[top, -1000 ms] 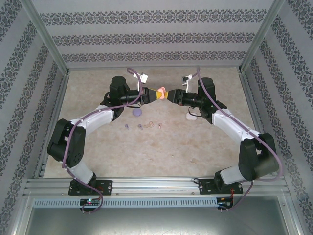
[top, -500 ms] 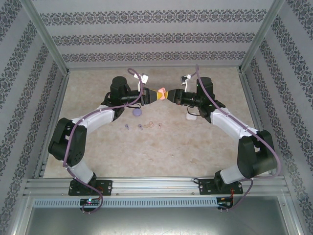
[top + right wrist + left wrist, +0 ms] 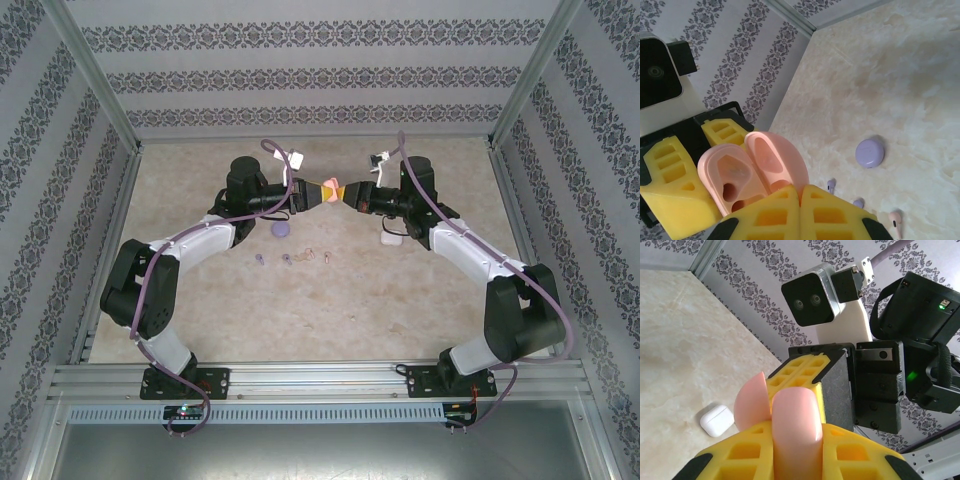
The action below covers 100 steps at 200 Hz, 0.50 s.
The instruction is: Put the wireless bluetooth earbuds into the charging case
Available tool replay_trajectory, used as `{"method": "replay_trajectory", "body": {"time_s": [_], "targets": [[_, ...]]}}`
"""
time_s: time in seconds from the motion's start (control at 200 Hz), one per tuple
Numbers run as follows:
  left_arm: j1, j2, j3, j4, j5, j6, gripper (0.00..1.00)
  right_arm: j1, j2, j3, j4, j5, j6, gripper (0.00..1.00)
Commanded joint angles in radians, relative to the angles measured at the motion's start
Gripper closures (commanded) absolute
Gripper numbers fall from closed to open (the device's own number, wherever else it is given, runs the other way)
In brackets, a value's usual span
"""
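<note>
The left gripper [image 3: 797, 442] is clamping the smooth, rounded pink charging case [image 3: 795, 410] between ribbed yellow fingers [image 3: 740, 455]. The right gripper [image 3: 800, 192] is pinching the edge of its glossy open lid [image 3: 775, 160]. Tiny stemmed earbuds [image 3: 288, 258] are lying loose on the marbled table [image 3: 330, 300].

table [image 3: 330, 310] open nearside, earbuds [image 3: 287, 259] strewn centre

Bright, even, diffuse light leaves only faint shadows; the left wrist view softens the close pink charging case [image 3: 795, 425] at 6 o'clock.
</note>
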Motion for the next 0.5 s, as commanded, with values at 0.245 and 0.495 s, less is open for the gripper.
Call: {"method": "replay_trajectory", "body": {"time_s": [0.245,0.495], "targets": [[0.004,-0.009,0.034,-0.109,-0.103,0.084,0.42,-0.007,-0.015,0.057,-0.101,0.076,-0.068,1.0],[0.059,-0.065,0.084,-0.327,-0.062,0.232,0.23,-0.036,0.008,0.125,-0.219,0.078,-0.176,1.0]]}}
